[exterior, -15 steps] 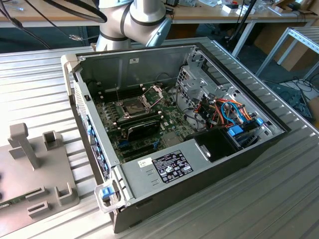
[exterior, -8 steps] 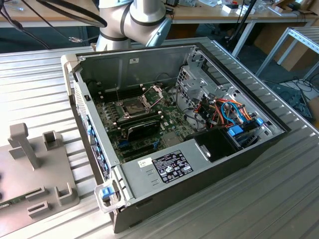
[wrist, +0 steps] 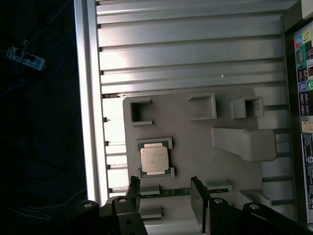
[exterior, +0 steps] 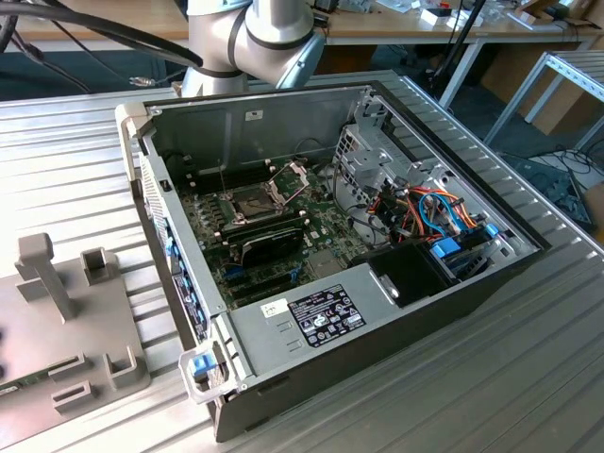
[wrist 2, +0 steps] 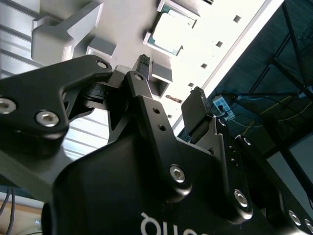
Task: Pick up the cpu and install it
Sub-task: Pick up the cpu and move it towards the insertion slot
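Note:
The cpu [wrist: 155,159], a small square chip with a dull silver top, lies flat in a framed nest on the pale grey fixture plate [wrist: 195,132]. It also appears in the second wrist view as the cpu [wrist 2: 168,32]. My gripper [wrist: 165,193] hovers over the plate, open, with nothing between its black fingers [wrist: 198,196]. The chip sits just beyond the fingertips, apart from them. In the second wrist view the gripper [wrist 2: 171,81] is also open. In the exterior view the dark socket [exterior: 250,203] sits on the motherboard with its shiny retention frame [exterior: 291,176] hinged up.
The open computer case [exterior: 377,311] lies on the ribbed aluminium table [exterior: 528,377]. The grey fixture [exterior: 38,321] with raised blocks stands at the exterior view's left. A thin green board edge [wrist: 166,192] sits in a slot between the fingers. The table's edge [wrist: 88,98] runs beside the fixture.

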